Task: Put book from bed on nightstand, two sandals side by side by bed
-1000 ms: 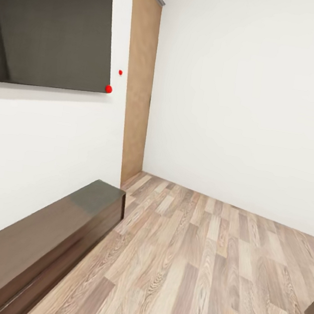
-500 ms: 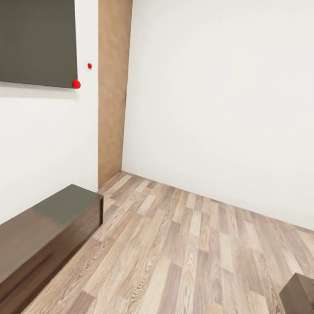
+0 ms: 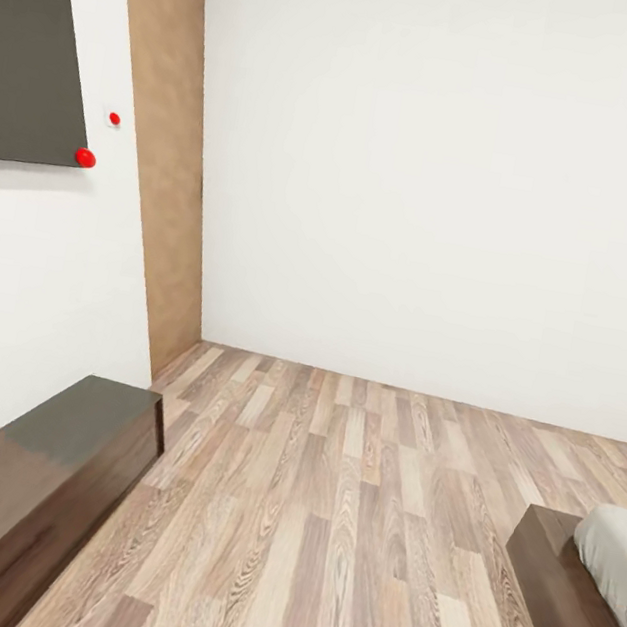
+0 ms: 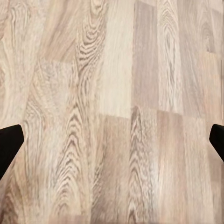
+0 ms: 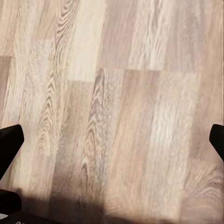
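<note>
A white-walled bedroom is seen from the head view, with plain white walls at the far side and on the left. The brown wood-plank floor is spread from near to far across the middle. A tall brown door panel is set against the left wall, close to the far corner. A big dark flat screen is hung on the left wall, nearer than the door, and two small red dots are seen beside its lower corner. A long low dark brown cabinet with a shiny top is stood along the left wall under the screen.

At the near right, a corner of the bed is seen: a dark brown wood frame with a pale grey mattress laid on it.

In the left wrist view, the left gripper is held over the bare floor planks. Its two black fingertips are set far apart, with nothing between them. In the right wrist view, the right gripper is held over the planks too, and its black fingertips are also spread wide with nothing held. A dark shadow is cast on the planks there.
</note>
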Controlling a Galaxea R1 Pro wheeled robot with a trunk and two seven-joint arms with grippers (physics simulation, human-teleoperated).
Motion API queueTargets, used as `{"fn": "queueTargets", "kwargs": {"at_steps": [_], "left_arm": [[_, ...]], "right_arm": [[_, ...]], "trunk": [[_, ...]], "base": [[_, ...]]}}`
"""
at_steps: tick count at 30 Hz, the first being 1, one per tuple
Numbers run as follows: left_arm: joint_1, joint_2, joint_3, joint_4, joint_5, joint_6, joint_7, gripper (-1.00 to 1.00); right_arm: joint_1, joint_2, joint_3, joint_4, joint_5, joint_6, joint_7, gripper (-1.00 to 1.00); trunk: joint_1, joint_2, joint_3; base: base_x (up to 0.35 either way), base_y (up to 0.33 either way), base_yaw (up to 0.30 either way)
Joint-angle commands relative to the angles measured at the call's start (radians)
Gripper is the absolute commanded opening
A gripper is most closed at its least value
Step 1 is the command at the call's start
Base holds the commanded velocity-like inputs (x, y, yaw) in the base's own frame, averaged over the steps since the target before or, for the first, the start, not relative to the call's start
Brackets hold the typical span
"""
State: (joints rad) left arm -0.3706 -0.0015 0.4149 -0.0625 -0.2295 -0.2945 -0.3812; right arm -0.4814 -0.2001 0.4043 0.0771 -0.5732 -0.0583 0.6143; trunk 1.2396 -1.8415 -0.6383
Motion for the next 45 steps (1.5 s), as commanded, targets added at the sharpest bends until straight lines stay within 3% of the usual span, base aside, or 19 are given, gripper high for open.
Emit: {"fn": "queueTargets", "kwargs": {"at_steps": [1,14,32,45], "left_arm": [[0.000,0.000,0.009,0.000,-0.010,-0.003,-0.002,1.00],[0.000,0.000,0.009,0.000,-0.010,-0.003,-0.002,1.00],[0.000,0.000,0.009,0.000,-0.008,-0.003,-0.005,1.00],[0.000,0.000,0.009,0.000,-0.008,-0.003,-0.005,1.00]], "right_arm": [[-0.002,0.001,0.008,0.004,-0.007,-0.006,0.005,1.00],[-0.002,0.001,0.008,0.004,-0.007,-0.006,0.005,1.00],[-0.002,0.001,0.008,0.004,-0.007,-0.006,0.005,1.00],[-0.002,0.002,0.008,0.004,-0.007,-0.006,0.005,1.00]], "trunk": [[0.000,0.000,-0.001],[0.000,0.000,-0.001],[0.000,0.000,-0.001],[0.000,0.000,-0.001]], "base": [[0.160,0.000,-0.283],[0.127,0.004,-0.283],[0.268,0.051,-0.283],[0.036,0.000,-0.283]]}}
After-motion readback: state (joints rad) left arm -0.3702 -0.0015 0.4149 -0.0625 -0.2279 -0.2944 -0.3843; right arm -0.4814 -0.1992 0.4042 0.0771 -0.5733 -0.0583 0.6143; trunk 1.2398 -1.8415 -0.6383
